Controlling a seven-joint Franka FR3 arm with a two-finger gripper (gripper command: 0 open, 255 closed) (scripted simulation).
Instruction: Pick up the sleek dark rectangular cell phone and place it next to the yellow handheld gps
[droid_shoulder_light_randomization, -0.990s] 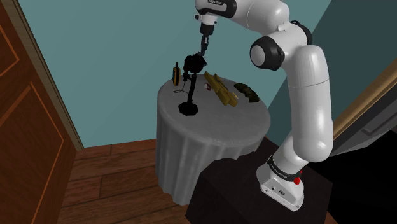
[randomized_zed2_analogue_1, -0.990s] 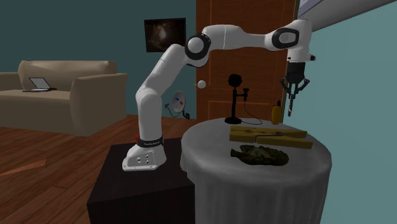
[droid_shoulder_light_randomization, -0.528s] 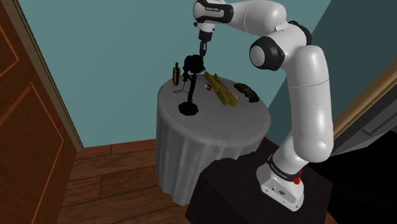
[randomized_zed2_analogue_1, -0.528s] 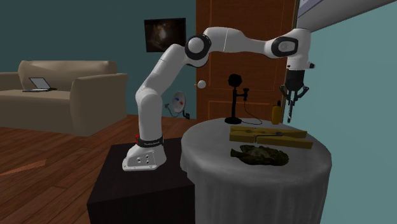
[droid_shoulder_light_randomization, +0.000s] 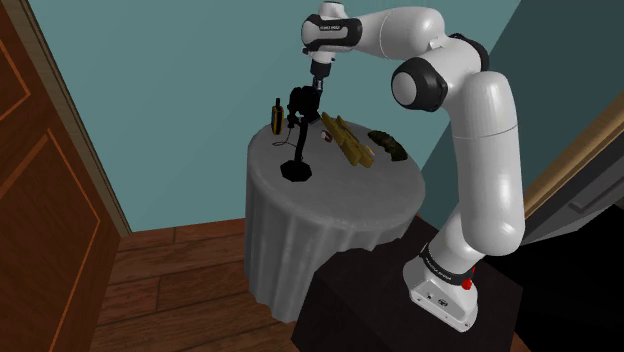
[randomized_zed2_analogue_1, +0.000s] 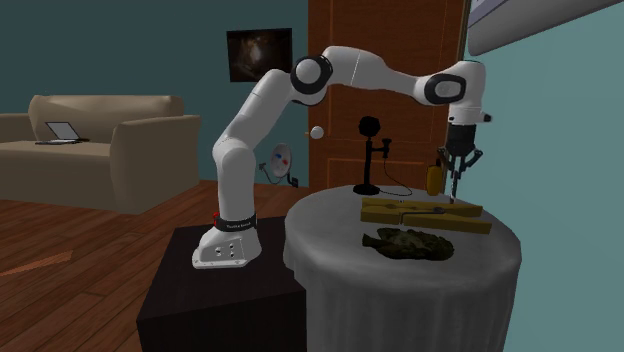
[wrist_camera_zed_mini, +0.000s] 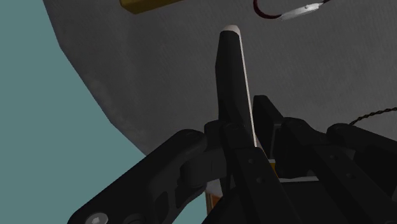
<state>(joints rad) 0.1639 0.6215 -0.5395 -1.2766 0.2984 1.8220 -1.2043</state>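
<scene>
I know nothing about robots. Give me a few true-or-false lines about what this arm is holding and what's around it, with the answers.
1. The jaws are shut on a slim dark phone. True.
2. The phone lies flat on the round table. False: it hangs end-down from the jaws, pointing at the tabletop.
3. A yellow GPS stands upright on the table, close to the held phone. True.
4. The dark green fish-shaped thing is on the floor. False: it lies on the table, beside a long wooden piece.
5. A laptop sits on the sofa in the background. True.
</scene>
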